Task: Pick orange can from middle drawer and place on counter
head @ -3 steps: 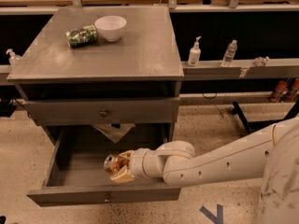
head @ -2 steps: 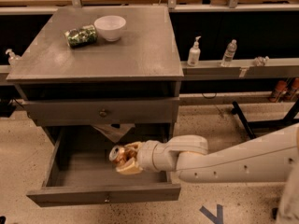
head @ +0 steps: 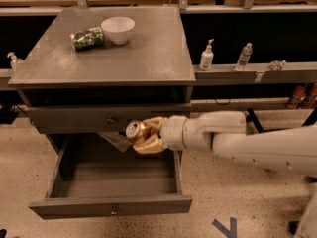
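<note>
My gripper [head: 144,134] is shut on the orange can [head: 134,130] and holds it on its side, silver top facing left, above the back right of the open middle drawer [head: 111,206], just below the closed drawer front above. The white arm reaches in from the right. The grey counter [head: 143,53] is the cabinet's top, above and behind the can.
A white bowl [head: 118,29] and a green patterned can [head: 87,38] lie at the counter's back left. A narrow shelf [head: 257,73] on the right holds bottles. A closed drawer with a dark knob [head: 110,119] sits above the open one. A crumpled bag [head: 117,140] lies at the drawer's back.
The gripper has lifted the orange can up out of the drawer, rising and moving slightly right, from the drawer floor to just below the upper drawer front.
</note>
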Robot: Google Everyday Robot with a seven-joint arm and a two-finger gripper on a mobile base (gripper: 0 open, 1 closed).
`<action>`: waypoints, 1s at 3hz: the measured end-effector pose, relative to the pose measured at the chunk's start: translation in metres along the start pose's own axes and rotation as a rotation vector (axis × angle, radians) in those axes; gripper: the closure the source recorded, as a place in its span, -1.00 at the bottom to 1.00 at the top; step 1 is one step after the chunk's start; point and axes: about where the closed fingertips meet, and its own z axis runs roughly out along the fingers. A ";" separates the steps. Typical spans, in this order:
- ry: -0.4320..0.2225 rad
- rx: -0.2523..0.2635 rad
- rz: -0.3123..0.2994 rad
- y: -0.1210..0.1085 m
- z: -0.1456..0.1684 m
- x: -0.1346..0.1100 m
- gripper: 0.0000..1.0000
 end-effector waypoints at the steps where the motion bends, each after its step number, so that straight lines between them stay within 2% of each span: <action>1: -0.077 -0.037 -0.036 -0.052 -0.023 -0.042 1.00; 2: -0.181 -0.067 -0.049 -0.086 -0.056 -0.100 1.00; 3: -0.180 -0.067 -0.049 -0.085 -0.056 -0.100 1.00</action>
